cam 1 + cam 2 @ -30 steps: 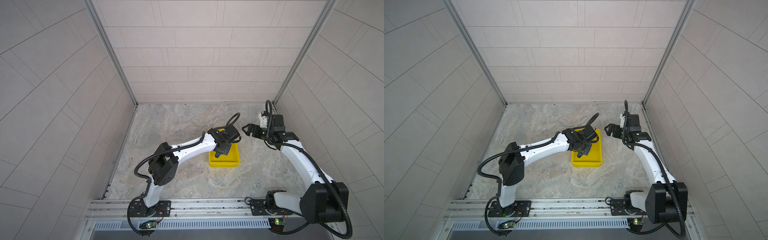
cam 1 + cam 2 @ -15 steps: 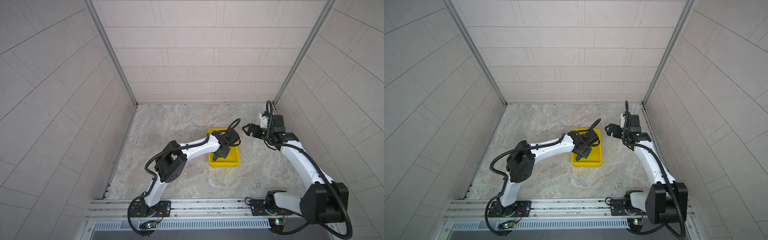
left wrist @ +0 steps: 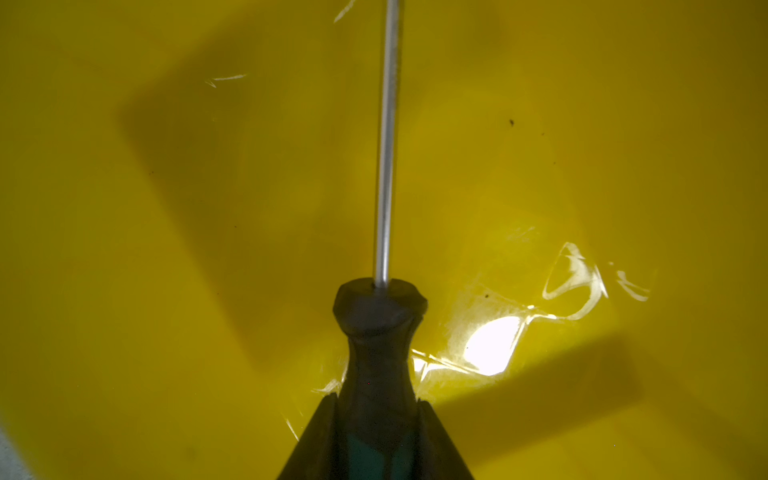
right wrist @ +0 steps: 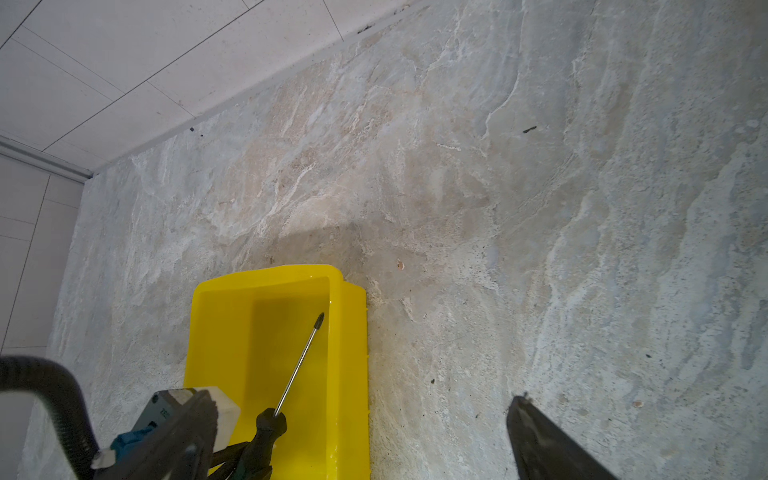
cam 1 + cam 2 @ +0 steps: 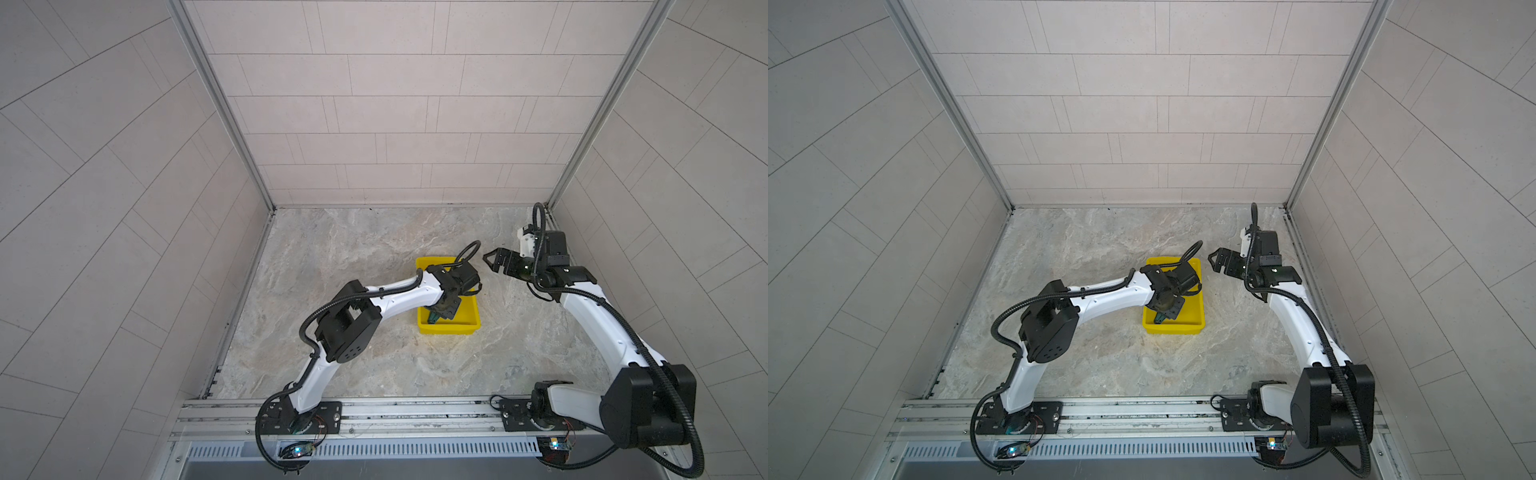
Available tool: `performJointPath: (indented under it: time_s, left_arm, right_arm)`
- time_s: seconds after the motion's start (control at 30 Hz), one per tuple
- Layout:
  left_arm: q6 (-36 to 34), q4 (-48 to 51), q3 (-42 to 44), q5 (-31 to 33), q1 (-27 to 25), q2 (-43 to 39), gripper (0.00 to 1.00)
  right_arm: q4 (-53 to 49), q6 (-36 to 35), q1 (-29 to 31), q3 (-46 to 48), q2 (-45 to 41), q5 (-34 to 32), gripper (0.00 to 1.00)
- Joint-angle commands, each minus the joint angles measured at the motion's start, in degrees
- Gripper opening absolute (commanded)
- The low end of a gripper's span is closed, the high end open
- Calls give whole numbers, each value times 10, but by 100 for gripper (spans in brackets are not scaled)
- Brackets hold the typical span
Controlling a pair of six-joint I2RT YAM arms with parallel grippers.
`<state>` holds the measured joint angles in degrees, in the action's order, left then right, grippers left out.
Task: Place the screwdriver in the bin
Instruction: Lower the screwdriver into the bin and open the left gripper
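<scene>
Left gripper straddles the screwdriver handle low inside the bin, shaft pointing straight ahead of the fingers, roughly along the bin (clamped or slack, I cannot tell); right gripper hangs spread, empty, well apart

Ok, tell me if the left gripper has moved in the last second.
Yes: the left gripper shifted toward the near end of the yellow bin.

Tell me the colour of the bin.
The bin is plain bright yellow all over, with no pattern. It shows best in the right wrist view.
</scene>
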<state>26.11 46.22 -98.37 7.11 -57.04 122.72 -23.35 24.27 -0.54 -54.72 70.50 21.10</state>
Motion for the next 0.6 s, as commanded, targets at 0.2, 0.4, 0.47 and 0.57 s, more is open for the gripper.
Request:
performJointPath:
  time_s: [0.2,0.4,0.47,0.57]
  left_arm:
    - [11,10,-41,14,-1,14,42]
    - [16,6,-47,19,0,-3,50]
    - [16,8,-54,20,0,-16,55]
    - [9,15,-64,39,1,-43,63]
  right_arm:
    - [12,13,1,3,-15,16,99]
    - [14,13,2,6,-17,16,99]
    - [13,14,1,6,-17,15,99]
    - [10,13,2,4,-18,15,99]
